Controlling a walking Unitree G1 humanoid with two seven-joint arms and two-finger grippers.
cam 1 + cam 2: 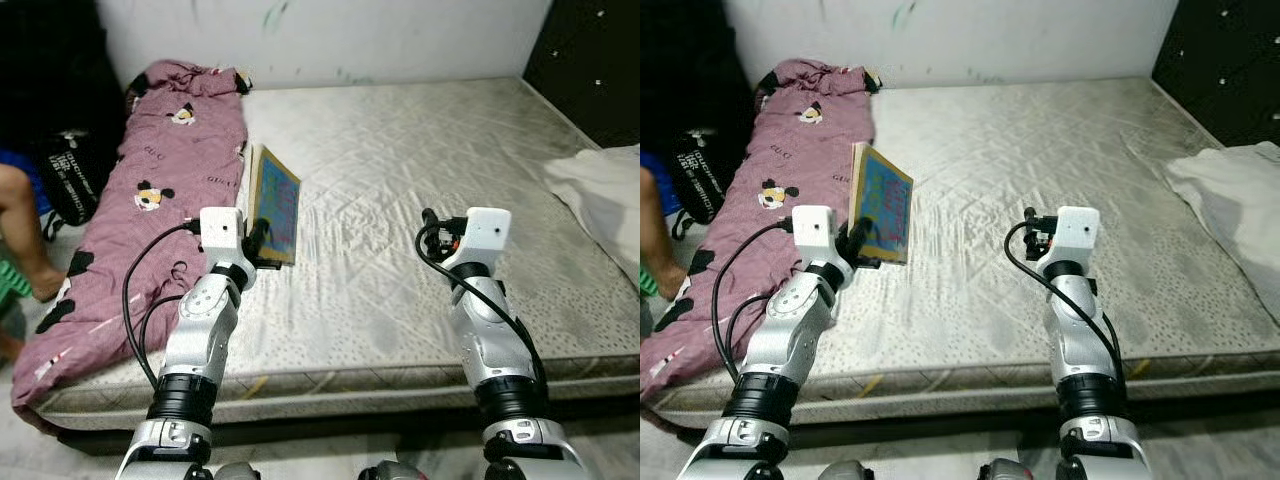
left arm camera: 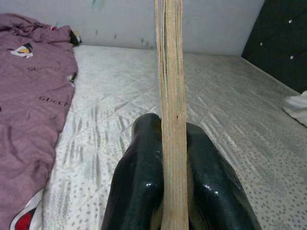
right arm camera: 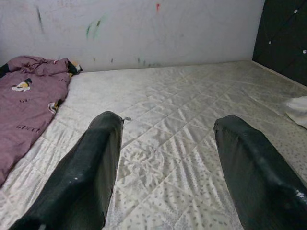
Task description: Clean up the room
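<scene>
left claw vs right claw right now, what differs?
The left claw is shut on the thin colourful picture book, holding it on edge above the grey quilted mattress; the right claw is open and empty. The left claw sits beside the purple patterned blanket; the right claw is over bare mattress. Both have black fingers.

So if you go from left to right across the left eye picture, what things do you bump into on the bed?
Purple blanket → book pinched upright in the left gripper → right gripper, open over bare mattress → white cloth.
</scene>
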